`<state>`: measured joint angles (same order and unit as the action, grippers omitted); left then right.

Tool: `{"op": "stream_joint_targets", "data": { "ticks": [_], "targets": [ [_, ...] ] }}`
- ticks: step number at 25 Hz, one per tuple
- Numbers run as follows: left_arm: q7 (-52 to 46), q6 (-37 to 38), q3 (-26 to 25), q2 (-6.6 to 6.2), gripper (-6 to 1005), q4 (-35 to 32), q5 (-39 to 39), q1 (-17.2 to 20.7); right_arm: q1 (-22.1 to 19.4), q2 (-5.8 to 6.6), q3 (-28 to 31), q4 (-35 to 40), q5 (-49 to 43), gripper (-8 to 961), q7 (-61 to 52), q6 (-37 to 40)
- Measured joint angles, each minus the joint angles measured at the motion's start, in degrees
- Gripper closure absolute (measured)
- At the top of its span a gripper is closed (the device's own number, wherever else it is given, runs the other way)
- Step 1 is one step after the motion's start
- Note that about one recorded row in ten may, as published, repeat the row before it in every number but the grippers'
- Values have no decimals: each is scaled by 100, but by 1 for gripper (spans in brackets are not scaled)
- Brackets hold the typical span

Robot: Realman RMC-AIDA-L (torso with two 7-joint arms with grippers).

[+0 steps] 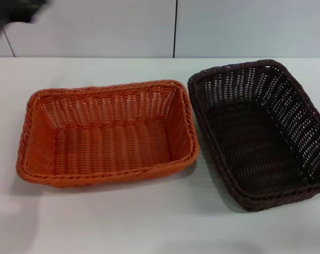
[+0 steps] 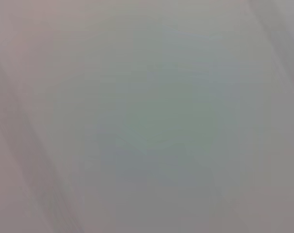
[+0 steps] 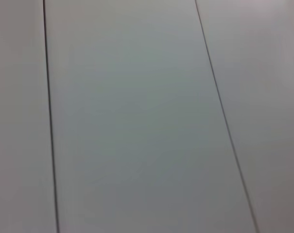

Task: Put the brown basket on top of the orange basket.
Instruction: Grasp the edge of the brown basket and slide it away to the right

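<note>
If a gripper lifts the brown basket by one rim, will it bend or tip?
The brown basket is openwork weave and empty, so probably light. Its braided rim looks fairly stiff, though it may flex slightly. Held by one edge only, it would likely hang tilted.

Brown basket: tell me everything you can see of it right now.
The brown basket is a dark, rectangular, wicker-style weave with slanted openwork sides and a braided rim. It sits upright and empty on the white table, turned at an angle, beside the orange basket on the robot's right. Nothing grips it.
</note>
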<state>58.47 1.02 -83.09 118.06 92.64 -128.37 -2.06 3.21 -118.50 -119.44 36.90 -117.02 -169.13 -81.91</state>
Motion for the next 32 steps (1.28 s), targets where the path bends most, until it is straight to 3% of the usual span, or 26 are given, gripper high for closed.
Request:
{"op": "stream_joint_targets", "data": {
  "ticks": [1,3,4,5,7,9,11,12,16,18,22,24,27,32],
  "targets": [
    [-152,1145,319,-1,202,-228,-47,255,-39,60,-6,250,-79,250,-5,134],
    [-152,1145,319,-1,202,-228,-47,255,-152,248,-7,869,-339,250,-11,681],
    [-281,1986,485,-1,202,-370,-81,413,-211,371,5,1253,-493,250,-12,1096],
    [-1371,3884,705,17,202,-1193,-115,810,-260,487,18,1584,-643,250,-13,1519],
    [-1830,4156,710,12,202,-1581,-123,830,-330,781,54,2421,-940,250,-14,2590],
    [-3148,4745,671,0,202,-2794,-125,798,-369,1040,232,3325,-1182,250,-15,3927],
    [-3628,4910,636,0,202,-3327,-126,729,-380,1173,668,4165,-1491,250,-15,5493],
    [-4032,5079,586,2,202,-3912,-127,597,-351,1178,991,4616,-1704,250,-11,6471],
    [-4400,5195,575,3,202,-4524,-123,430,176,967,2279,6105,-2289,251,246,10047],
    [-4603,5238,572,9,203,-4941,-109,259,574,763,2873,6597,-2344,251,710,11789],
    [-4783,5251,566,23,203,-5419,-70,-19,1395,171,4230,7279,-2300,251,2041,15269],
    [-4898,5248,566,24,203,-5635,-69,-172,1767,16,4689,7451,-2220,251,2653,16609],
    [-5112,5248,563,24,203,-5860,-63,-302,2127,26,4994,7556,-2047,250,3129,18107],
    [-5223,5243,489,39,203,-6046,-17,-420,2380,92,5452,7456,-1714,250,3768,19640]
  ]
}}
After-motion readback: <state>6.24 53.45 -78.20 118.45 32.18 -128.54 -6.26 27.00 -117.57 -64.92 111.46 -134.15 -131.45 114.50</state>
